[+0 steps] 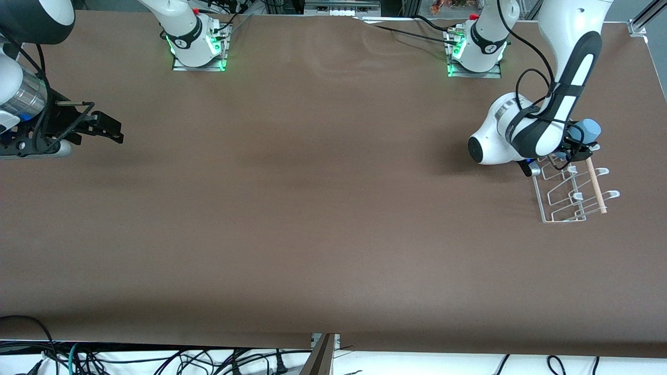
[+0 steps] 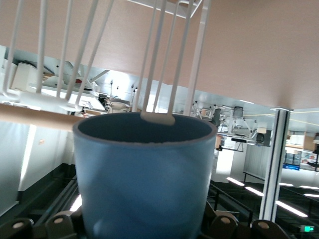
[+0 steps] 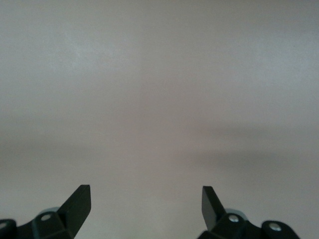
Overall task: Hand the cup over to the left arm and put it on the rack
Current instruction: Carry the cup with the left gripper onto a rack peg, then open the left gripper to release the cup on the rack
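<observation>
A small light-blue cup point(image 2: 144, 174) sits clamped in the left gripper point(image 1: 579, 148), which holds it in the air over the end of the rack point(image 1: 570, 195) that lies farther from the front camera, at the left arm's end of the table point(image 1: 312, 208). The cup looks like thin, smooth plastic: probably light, fairly stiff and a little slippery, so a grip across its side wall, as here, seems the sensible hold, with only modest squeeze needed. It has no handle.

In the left wrist view the cup's open mouth faces down toward the rack, and one white-tipped peg point(image 2: 157, 117) sits right at the rim. The cup's long axis, base to mouth, appears to run across the gripper's reach, tipped toward the pegs rather than upright. Whether the peg touches the rim cannot be told.

A light wooden dowel point(image 1: 595, 186) runs along the rack, close beside the cup.

The left arm point(image 1: 565, 99) bends down over the rack. The right gripper point(image 1: 107, 130) waits over the right arm's end of the table, its fingers spread apart and holding nothing.
</observation>
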{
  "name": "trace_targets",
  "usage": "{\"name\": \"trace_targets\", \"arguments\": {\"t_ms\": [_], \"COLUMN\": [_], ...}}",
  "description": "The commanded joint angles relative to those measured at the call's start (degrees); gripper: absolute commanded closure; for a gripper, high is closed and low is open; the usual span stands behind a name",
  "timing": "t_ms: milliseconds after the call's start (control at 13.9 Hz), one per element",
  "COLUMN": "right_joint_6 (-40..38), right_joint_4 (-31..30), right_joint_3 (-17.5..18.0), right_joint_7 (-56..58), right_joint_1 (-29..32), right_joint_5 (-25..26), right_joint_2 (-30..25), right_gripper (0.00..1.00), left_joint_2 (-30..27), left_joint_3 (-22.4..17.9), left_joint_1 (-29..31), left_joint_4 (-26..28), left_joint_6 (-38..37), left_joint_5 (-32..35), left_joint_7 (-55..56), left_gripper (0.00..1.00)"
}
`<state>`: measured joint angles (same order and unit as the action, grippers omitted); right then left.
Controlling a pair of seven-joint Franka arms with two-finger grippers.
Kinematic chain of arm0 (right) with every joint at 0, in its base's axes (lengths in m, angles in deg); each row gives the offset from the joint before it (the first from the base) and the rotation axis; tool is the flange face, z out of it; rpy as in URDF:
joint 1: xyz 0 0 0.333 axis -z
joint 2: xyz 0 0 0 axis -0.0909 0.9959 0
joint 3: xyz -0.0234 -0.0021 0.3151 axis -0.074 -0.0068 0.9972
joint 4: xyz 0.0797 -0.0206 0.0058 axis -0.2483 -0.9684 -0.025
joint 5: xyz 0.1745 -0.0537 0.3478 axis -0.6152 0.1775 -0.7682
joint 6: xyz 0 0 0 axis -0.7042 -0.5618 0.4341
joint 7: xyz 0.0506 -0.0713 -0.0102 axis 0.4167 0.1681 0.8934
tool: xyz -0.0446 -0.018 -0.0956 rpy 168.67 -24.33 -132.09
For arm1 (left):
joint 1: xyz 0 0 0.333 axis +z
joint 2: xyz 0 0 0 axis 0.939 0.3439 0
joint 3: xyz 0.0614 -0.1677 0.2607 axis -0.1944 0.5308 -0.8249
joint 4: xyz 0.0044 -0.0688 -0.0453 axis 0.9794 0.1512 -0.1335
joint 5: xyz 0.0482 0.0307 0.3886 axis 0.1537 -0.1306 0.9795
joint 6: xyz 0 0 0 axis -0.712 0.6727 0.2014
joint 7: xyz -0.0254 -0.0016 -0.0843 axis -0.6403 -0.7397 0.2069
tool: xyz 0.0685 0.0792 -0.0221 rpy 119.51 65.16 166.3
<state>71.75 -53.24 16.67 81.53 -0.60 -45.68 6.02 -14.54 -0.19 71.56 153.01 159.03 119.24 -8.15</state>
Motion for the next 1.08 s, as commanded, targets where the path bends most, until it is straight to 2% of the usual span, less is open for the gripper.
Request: {"name": "trace_targets", "arguments": {"t_ms": [0, 359, 430, 502, 574, 1004], "right_joint_6": [-1.56, -1.65, -1.65, -1.56, -1.56, -2.79], "right_joint_4": [1.51, 1.6, 1.6, 1.6, 1.86, 2.3], "right_joint_3": [-0.11, 0.42, 0.42, 0.42, 0.68, 1.13], "right_joint_7": [1.05, 0.52, 1.04, 1.05, 0.96, 0.79], "right_joint_1": [-0.78, -1.57, -1.57, -1.57, -1.75, -1.92], "right_joint_5": [0.14, 0.05, 0.13, 0.22, 0.31, 0.58], "right_joint_2": [0.17, 0.08, 0.08, 0.08, 0.0, -0.18], "right_gripper": [0.02, 0.01, 0.01, 0.01, 0.01, 0.01], "left_joint_2": [0.42, 4.54, 5.42, 5.69, 5.7, 3.51], "left_joint_3": [0.06, 0.06, 0.06, 0.06, 0.06, 0.15], "left_joint_1": [-0.44, -1.14, -1.24, -1.76, -3.07, -3.96], "left_joint_4": [2.48, 2.67, 2.84, 3.01, 3.02, 2.58], "left_joint_6": [0.25, 1.48, 1.39, 1.22, 0.78, -1.94], "left_joint_5": [3.96, 6.08, 6.7, 6.79, 6.7, 6.7], "left_joint_7": [2.3, 6.17, 8.09, 9.41, 9.51, 9.52], "left_gripper": [0.92, 0.91, 0.87, 0.67, 0.01, 0.0]}}
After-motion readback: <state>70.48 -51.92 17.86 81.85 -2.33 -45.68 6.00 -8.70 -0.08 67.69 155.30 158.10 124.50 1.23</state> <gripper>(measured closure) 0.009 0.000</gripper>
